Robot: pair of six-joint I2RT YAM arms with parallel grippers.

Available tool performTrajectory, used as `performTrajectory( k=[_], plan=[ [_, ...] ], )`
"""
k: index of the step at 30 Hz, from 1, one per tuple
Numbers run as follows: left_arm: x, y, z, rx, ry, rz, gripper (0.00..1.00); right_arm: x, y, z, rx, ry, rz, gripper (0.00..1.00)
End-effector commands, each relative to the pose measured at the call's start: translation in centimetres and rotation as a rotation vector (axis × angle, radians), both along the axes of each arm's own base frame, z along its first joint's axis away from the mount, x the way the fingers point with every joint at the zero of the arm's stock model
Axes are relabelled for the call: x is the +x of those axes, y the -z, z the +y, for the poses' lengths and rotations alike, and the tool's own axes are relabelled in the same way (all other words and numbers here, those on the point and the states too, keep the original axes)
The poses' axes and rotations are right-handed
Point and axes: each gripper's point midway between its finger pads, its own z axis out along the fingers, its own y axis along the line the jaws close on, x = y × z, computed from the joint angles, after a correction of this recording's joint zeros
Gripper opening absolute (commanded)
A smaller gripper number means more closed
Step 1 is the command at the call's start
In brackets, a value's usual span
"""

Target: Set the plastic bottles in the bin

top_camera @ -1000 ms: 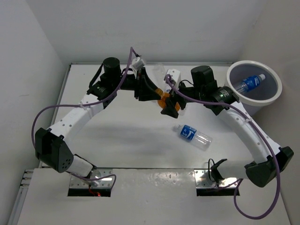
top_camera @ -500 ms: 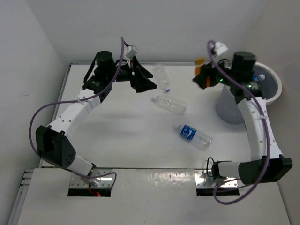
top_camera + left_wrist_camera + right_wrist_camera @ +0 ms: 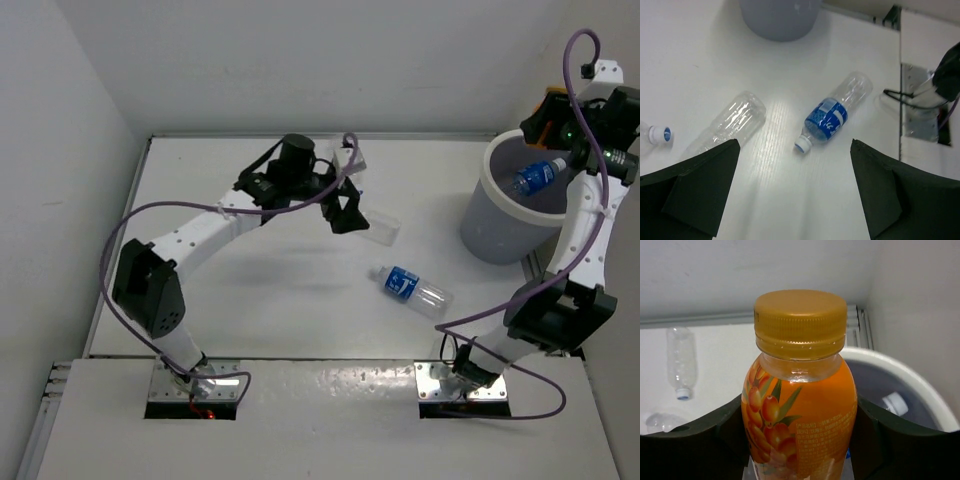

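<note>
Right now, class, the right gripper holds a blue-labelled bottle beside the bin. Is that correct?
No. The right wrist view shows the right gripper holding an orange bottle, not a blue-labelled one. It is beside the bin, as stated.

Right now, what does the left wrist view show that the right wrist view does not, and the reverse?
Only the left wrist view: a blue-labelled bottle lying on the table under the open left gripper. Only the right wrist view: the orange bottle clamped in the right gripper, and a pale-capped bottle inside the bin. Both: the bin, its outer wall in the first and its white rim in the second, and clear unlabelled bottles on the table.
</note>
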Motion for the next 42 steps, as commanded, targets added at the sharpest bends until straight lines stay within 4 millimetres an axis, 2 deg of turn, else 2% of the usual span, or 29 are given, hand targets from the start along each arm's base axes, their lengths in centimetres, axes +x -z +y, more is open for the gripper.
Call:
performTrajectory(
  k=[1,2,3,5,6,8,9,10,11,12,13,14,15,17,18,19,21,23,24,27,30,32,35,36,37,39,40,41,42],
  plan=[
    [0.9,1.0,-1.7,0.085,0.041,-0.172,1.0,-0.1,3.2,-1.3,0.02,0.063,0.089,0.61],
    [0.9,1.5,-2.2,0.093,0.057,-0.179,1.0,-0.2,3.8,-1.6,0.021,0.074,0.104,0.71],
    [0.9,2.7,-3.1,0.109,0.096,-0.182,1.0,-0.1,4.9,-1.7,0.026,0.078,0.137,0.88],
    [0.8,3.8,-4.3,0.118,0.139,-0.191,1.0,-0.4,5.6,-2.0,0.038,0.093,0.168,0.93],
    [0.5,5.1,-5.8,0.13,0.187,-0.206,1.0,-0.7,5.5,-2.1,0.05,0.103,0.168,1.0],
    [0.5,6.5,-7.1,0.145,0.221,-0.22,1.0,-1.2,5.0,-1.9,0.061,0.098,0.157,1.0],
    [0.2,6.6,-8.3,0.143,0.257,-0.266,1.0,-1.6,4.2,-1.9,0.067,0.105,0.139,1.0],
    [0.5,8.8,-9.2,0.172,0.274,-0.259,1.0,-2.3,3.4,-1.4,0.075,0.087,0.123,1.0],
    [0.4,9.6,-9.9,0.179,0.293,-0.27,1.0,-2.5,3.0,-1.2,0.079,0.079,0.112,1.0],
    [0.5,9.9,-10.7,0.182,0.319,-0.311,1.0,-3.5,1.3,-0.5,0.082,0.076,0.075,1.0],
    [-0.4,11.9,-11.6,0.186,0.372,-0.294,1.0,-4.1,1.0,0.0,0.099,0.048,0.068,1.0],
    [-0.6,12.6,-12.2,0.19,0.387,-0.298,1.0,-4.4,0.8,0.3,0.103,0.036,0.062,1.0],
    [-1.1,13.1,-12.8,0.18,0.429,-0.312,1.0,-5.6,-0.6,1.0,0.089,0.027,0.03,1.0],
    [-2.5,15.3,-14.1,0.191,0.491,-0.323,1.0,-6.4,-0.7,2.4,0.109,-0.024,0.031,1.0],
    [-2.9,16.1,-14.4,0.198,0.507,-0.322,1.0,-7.5,-1.8,3.5,0.101,-0.047,0.006,1.0],
    [-3.2,16.6,-14.8,0.2,0.521,-0.328,1.0,-7.9,-1.2,4.0,0.119,-0.063,0.021,1.0],
    [-4.1,19.0,-15.5,0.237,0.547,-0.335,1.0,-8.8,-1.6,5.4,0.132,-0.111,0.01,1.0],
    [-4.3,20.3,-16.0,0.271,0.545,-0.356,1.0,-9.9,-1.7,6.7,0.137,-0.146,0.003,1.0],
    [-5.1,21.2,-16.2,0.28,0.574,-0.364,1.0,-10.1,-1.5,6.9,0.141,-0.152,0.008,1.0],
    [-5.6,23.0,-16.1,0.315,0.59,-0.371,1.0,-10.8,-1.0,7.7,0.15,-0.178,0.024,1.0],
    [-7.3,25.1,-15.4,0.358,0.627,-0.34,1.0,-11.3,-0.8,8.0,0.14,-0.192,0.037,1.0],
    [-7.6,25.6,-15.1,0.369,0.632,-0.326,0.94,-11.6,-0.6,8.3,0.147,-0.2,0.043,1.0],
    [-6.7,26.1,-13.9,0.398,0.57,-0.264,0.76,-12.1,-1.0,9.1,0.147,-0.228,0.026,1.0],
    [-6.2,24.5,-13.7,0.376,0.534,-0.261,0.62,-12.3,-1.0,9.4,0.154,-0.241,0.026,1.0],
    [-4.9,24.3,-12.6,0.353,0.452,-0.207,0.56,-12.6,-0.9,9.8,0.157,-0.255,0.02,1.0],
    [-3.2,21.8,-11.4,0.295,0.342,-0.186,0.46,-12.8,-0.7,10.6,0.191,-0.29,0.011,1.0],
    [-2.9,18.0,-10.9,0.22,0.28,-0.152,0.42,-12.8,-0.4,10.8,0.205,-0.299,0.011,1.0],
    [-1.8,17.0,-9.6,0.187,0.235,-0.111,0.38,-13.2,-0.7,11.4,0.229,-0.316,0.001,1.0],
    [-1.2,15.2,-9.1,0.15,0.205,-0.083,0.31,-13.0,-0.6,11.9,0.261,-0.339,-0.013,1.0]
  ],
)
